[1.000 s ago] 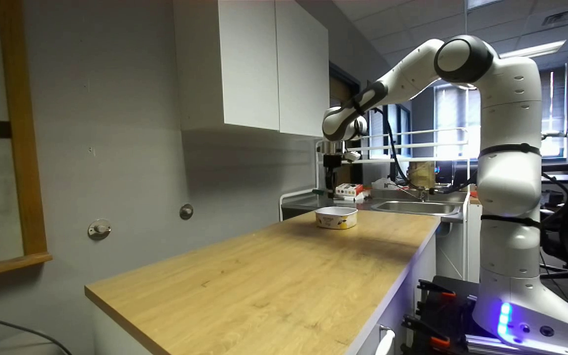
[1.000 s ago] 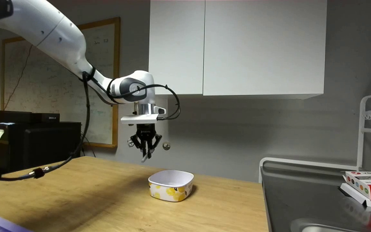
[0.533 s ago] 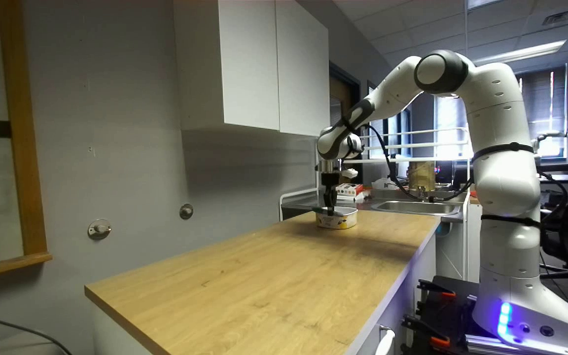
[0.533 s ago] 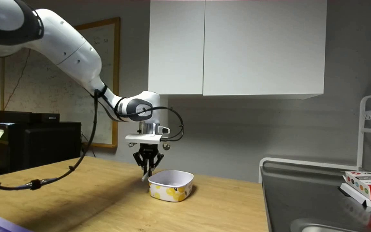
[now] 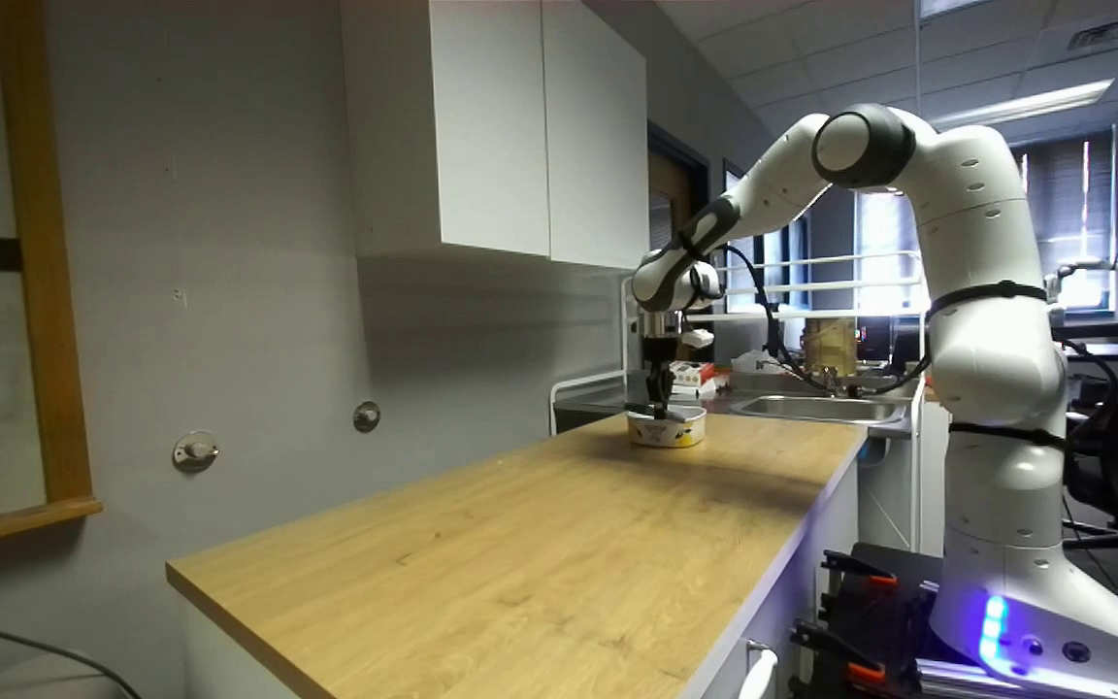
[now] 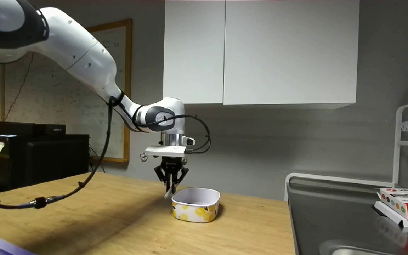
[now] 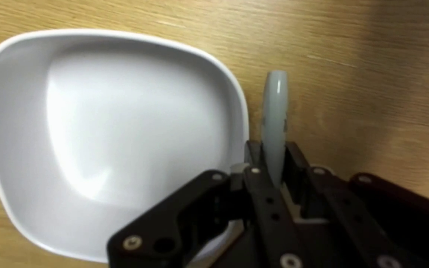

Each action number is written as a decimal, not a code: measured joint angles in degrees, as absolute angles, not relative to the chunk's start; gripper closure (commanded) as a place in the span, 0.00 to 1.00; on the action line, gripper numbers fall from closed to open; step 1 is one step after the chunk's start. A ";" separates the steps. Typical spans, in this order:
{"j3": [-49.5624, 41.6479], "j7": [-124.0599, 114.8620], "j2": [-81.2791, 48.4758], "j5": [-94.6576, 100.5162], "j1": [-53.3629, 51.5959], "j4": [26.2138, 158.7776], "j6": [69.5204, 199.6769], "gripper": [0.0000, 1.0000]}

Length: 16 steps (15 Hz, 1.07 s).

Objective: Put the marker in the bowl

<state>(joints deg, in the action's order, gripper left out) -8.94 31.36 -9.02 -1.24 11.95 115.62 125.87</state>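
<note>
The marker (image 7: 275, 106) is pinched between the fingers (image 7: 297, 160) of the black Robotiq gripper (image 7: 273, 150), its pale grey end jutting past the tips. In the wrist view it shows just outside the rim of the white, yellow-patterned bowl (image 7: 136, 123); whether the gripper touches the bowl, I cannot tell. The bowl stands upright on the wood-grain countertop (image 5: 540, 544).

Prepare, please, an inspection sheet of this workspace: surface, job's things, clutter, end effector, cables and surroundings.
Surface: light wooden countertop, partly shadowed.
Job's things: marker gripped, its grey end outside the bowl; bowl upright.
Clutter: red-and-white box near the sink.
End effector: shut on the marker; whether it touches the bowl, cannot tell.
Cables: black cable strapped to the arm, hanging slack below.
Surroundings: white wall cabinet; whiteboard with writing.
</note>
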 measured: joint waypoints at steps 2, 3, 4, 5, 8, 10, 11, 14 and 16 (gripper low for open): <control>-8.83 31.37 -7.88 -0.67 11.85 115.12 125.85 0.94; -8.82 31.37 -7.17 -0.09 11.74 114.80 125.81 0.94; -8.81 31.37 -6.50 0.59 11.71 114.40 125.68 0.94; -8.83 31.37 -5.94 1.27 11.73 113.85 125.51 0.94; -9.36 31.37 -5.56 3.22 11.98 111.38 124.80 0.94; -9.71 31.38 -6.13 3.62 12.41 109.94 124.66 0.94; -9.92 31.45 -6.65 3.62 12.60 109.34 124.66 0.94; -10.10 32.01 -9.03 3.57 13.28 107.98 124.67 0.94; -10.09 32.28 -10.94 3.47 13.59 107.36 124.68 0.94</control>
<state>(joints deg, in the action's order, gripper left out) -10.09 32.28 -10.94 3.47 13.59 107.36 124.68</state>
